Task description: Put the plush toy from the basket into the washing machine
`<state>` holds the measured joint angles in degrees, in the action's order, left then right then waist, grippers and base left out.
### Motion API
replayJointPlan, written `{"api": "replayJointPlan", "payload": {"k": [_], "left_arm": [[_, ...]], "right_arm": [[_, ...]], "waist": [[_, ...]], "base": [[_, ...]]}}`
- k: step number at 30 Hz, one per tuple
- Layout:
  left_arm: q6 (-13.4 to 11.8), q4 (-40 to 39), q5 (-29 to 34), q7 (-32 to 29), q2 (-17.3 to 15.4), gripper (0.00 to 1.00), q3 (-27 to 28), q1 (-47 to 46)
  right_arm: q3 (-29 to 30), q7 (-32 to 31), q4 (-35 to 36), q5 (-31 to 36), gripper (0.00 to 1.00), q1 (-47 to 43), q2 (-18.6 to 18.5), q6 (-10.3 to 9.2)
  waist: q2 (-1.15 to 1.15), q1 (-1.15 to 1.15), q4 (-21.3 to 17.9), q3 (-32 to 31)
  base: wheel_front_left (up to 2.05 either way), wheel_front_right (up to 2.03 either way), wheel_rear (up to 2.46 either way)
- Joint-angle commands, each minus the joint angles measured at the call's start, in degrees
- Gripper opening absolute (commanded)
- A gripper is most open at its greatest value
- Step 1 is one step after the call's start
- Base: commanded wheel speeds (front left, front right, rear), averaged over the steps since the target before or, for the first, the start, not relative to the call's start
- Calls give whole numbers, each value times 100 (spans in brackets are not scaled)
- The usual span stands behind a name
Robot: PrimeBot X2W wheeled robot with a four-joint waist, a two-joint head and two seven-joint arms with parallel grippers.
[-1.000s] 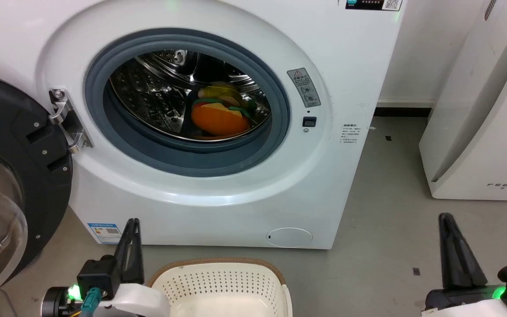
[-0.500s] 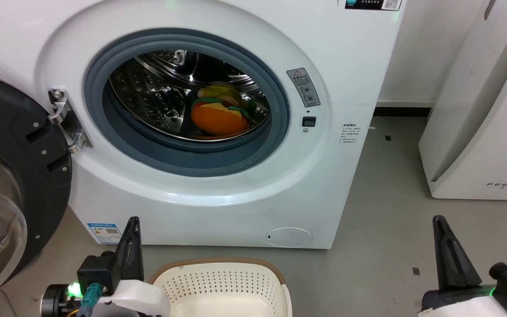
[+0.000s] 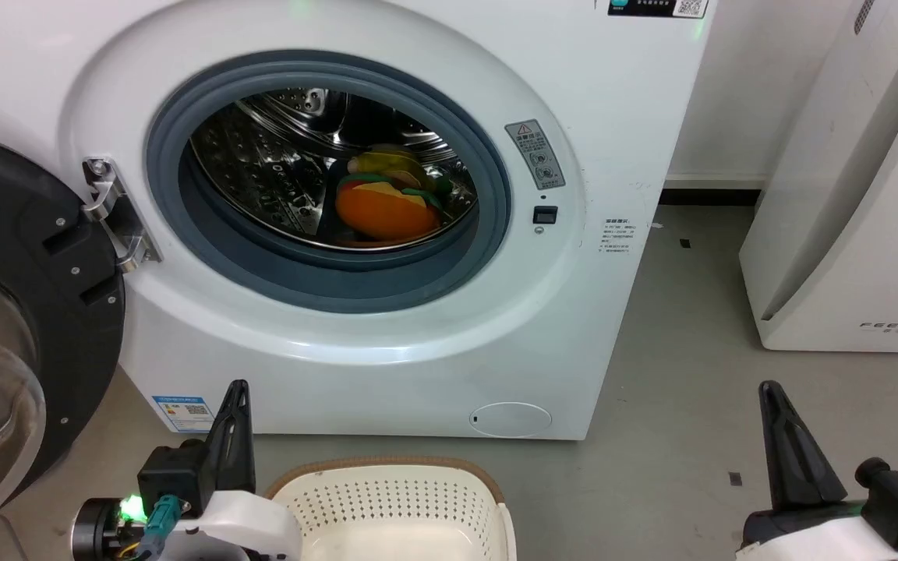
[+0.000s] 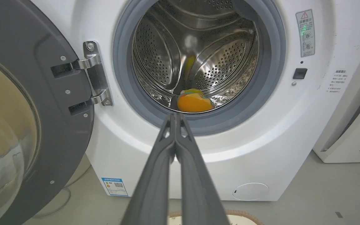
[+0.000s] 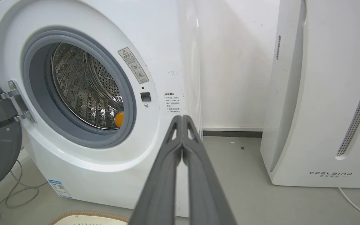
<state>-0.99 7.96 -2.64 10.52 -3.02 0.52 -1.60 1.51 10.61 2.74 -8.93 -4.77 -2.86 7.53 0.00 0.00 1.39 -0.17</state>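
The small soft plush toy (image 3: 387,209), orange below and yellow above, is found inside the shiny steel drum (image 3: 262,171) of the large white front-loading washing machine (image 3: 574,327). It lies almost straight ahead of the left end effector (image 3: 238,387), a little to the right of its fingertips, and well to the left of the right end effector (image 3: 766,387). The left one is judged nearer. Both are pressed together and empty. The toy's long axis seems directed into the drum, orange end foremost.

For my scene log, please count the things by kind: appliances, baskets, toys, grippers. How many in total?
Appliances: 2, the washer and the FEELBIRD unit
Baskets: 1, the basket
Toys: 1, the toy
Grippers: 2, left gripper and right gripper
Total: 6
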Motion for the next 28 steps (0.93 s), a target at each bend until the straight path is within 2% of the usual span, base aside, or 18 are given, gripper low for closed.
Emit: {"api": "replayJointPlan", "payload": {"k": [1,28], "left_arm": [[6,-53,46,-29,2,0,-13,48],[35,-283,113,-345,5,0,-25,83]], "right_arm": [[-10,-32,-21,61,0,91,0,-1],[-53,-350,-99,318,0,210,-1,-2]], "waist": [[0,0,-2,0],[0,0,-44,5]], "base": [[0,0,0],[0,0,0]]}}
